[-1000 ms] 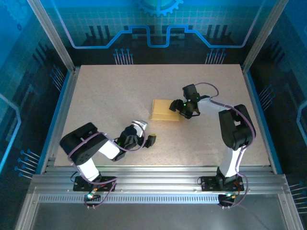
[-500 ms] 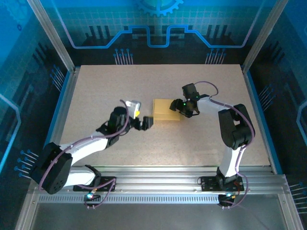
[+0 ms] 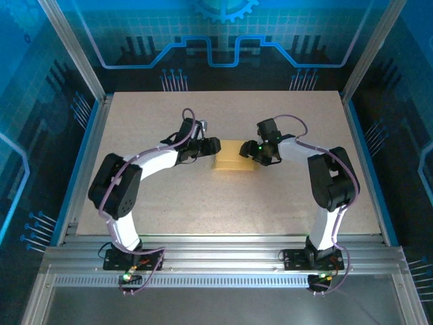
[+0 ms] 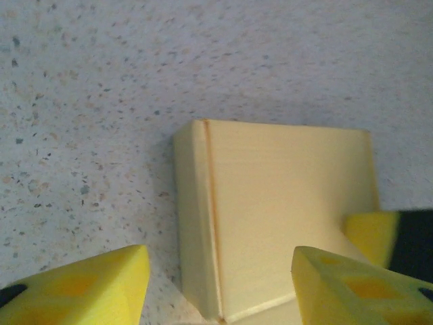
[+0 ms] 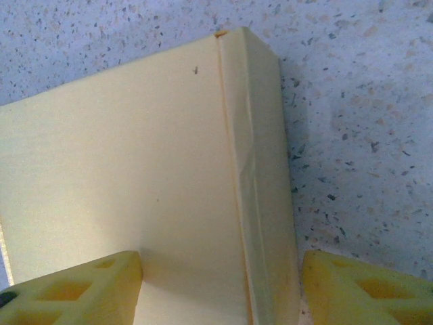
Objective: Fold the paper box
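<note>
Swinging away from the near left corner of the counter [image 3: 135, 122], the left arm [image 3: 145, 162] has reached in toward the middle, and the left gripper [image 3: 211, 145] now sits at the left end of the paper box [image 3: 233, 155]. Over the same second the right arm [image 3: 325, 176] has barely shifted, with the right gripper [image 3: 254, 154] at the box's right end. The box itself has not moved.

It is pale yellow card, a low rectangular shape lying flat near the middle of the counter, well away from every edge, with one gripper at each short end.

From the left wrist camera, the left gripper [image 4: 220, 284] has its yellow fingers spread. One finger hangs over the speckled counter [image 4: 101, 101] just beside the box [image 4: 284, 223], with a strip of bare surface between them. The other finger is over the box's top face. A narrow side wall and its fold line run between the two, and nothing is clamped.

From the right wrist camera, the right gripper [image 5: 220, 288] is also spread apart. One finger lies over the broad top face of the box [image 5: 122, 169]. The other finger is over the counter [image 5: 358, 101] just past the box's narrow, slightly dented side panel. That panel lies between the fingers, with a gap on its outer side, so the box is straddled and not pinched.
</note>
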`<state>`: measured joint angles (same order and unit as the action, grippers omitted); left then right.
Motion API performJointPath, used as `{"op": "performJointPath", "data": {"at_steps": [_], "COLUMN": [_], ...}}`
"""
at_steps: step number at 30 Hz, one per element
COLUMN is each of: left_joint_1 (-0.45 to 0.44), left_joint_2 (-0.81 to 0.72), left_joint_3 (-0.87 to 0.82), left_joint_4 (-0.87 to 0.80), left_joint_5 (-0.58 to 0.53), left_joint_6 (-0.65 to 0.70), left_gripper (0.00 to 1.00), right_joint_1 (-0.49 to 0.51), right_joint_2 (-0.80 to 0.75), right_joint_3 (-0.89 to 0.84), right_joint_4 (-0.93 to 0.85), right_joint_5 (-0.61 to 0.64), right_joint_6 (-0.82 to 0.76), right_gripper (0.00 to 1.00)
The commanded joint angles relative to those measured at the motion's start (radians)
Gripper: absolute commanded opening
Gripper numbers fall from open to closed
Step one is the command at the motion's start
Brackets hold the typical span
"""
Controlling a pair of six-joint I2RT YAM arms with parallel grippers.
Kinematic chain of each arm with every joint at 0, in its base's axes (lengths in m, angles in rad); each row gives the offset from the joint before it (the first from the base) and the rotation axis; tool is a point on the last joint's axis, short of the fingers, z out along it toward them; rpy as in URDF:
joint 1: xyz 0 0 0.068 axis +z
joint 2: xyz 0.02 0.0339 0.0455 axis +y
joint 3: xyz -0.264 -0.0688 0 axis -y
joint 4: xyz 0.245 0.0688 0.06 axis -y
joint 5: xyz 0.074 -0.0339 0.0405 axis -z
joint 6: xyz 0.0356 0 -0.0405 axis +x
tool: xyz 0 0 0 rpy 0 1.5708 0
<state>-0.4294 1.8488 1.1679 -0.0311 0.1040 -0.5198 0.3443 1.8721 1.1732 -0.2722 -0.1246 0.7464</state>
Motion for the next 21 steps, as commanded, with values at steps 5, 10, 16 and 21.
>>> {"op": "performJointPath", "data": {"at_steps": [5, 10, 16, 21], "left_joint_1": [0.002, 0.022, 0.043, 0.05], "left_joint_2": [0.09, 0.091, 0.108, 0.133], "left_joint_3": [0.086, 0.06, 0.045, 0.041], "left_joint_4": [-0.077, -0.054, -0.036, -0.017], "left_joint_5": [0.069, 0.098, 0.136, 0.161], "left_joint_6": [-0.022, -0.021, -0.036, -0.045], "left_gripper": [0.41, 0.34, 0.32, 0.3], "right_joint_1": [-0.011, -0.017, -0.022, -0.03], "right_joint_2": [0.004, -0.005, -0.025, -0.047], "right_joint_3": [-0.016, -0.016, -0.026, -0.041], "right_joint_4": [-0.013, -0.007, 0.017, 0.04], "right_joint_5": [-0.029, -0.041, -0.059, -0.079], "right_joint_6": [-0.028, -0.031, -0.028, -0.028], "right_gripper": [0.61, 0.61, 0.65, 0.67]}}
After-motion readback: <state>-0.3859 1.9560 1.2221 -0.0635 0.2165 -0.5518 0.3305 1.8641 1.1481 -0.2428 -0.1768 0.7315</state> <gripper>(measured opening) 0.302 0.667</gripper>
